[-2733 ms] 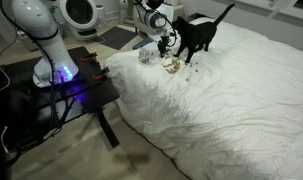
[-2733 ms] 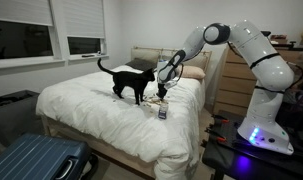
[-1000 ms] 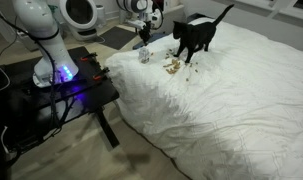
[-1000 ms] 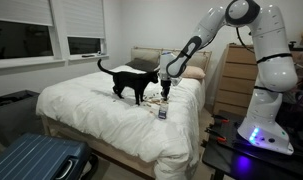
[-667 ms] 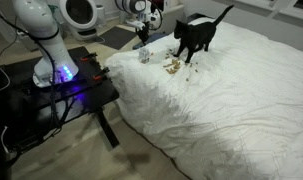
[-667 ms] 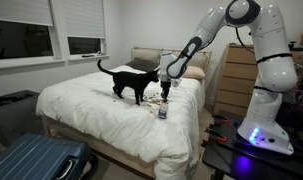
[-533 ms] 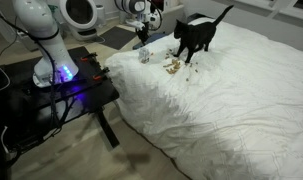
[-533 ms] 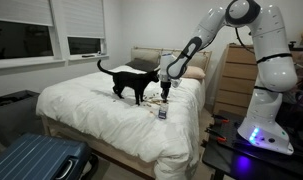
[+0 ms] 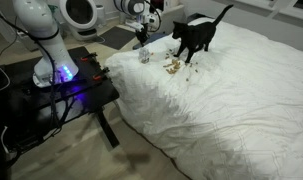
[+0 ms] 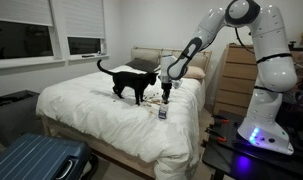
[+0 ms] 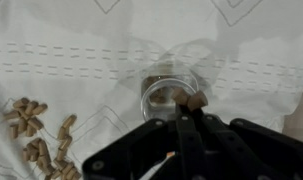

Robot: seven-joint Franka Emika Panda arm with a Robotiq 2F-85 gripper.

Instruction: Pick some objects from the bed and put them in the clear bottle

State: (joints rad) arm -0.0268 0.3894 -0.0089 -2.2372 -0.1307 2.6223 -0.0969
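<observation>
Wrist view: the gripper, fingers pinched together on a tan pellet, hangs right above the clear bottle. The bottle stands upright on the white bed, near the bed's robot-side edge, with loose pellets near it. A black cat stands close by.

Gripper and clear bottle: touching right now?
Apart. In an exterior view the gripper hangs directly above the clear bottle, with a visible gap between its fingertips and the bottle's top.
</observation>
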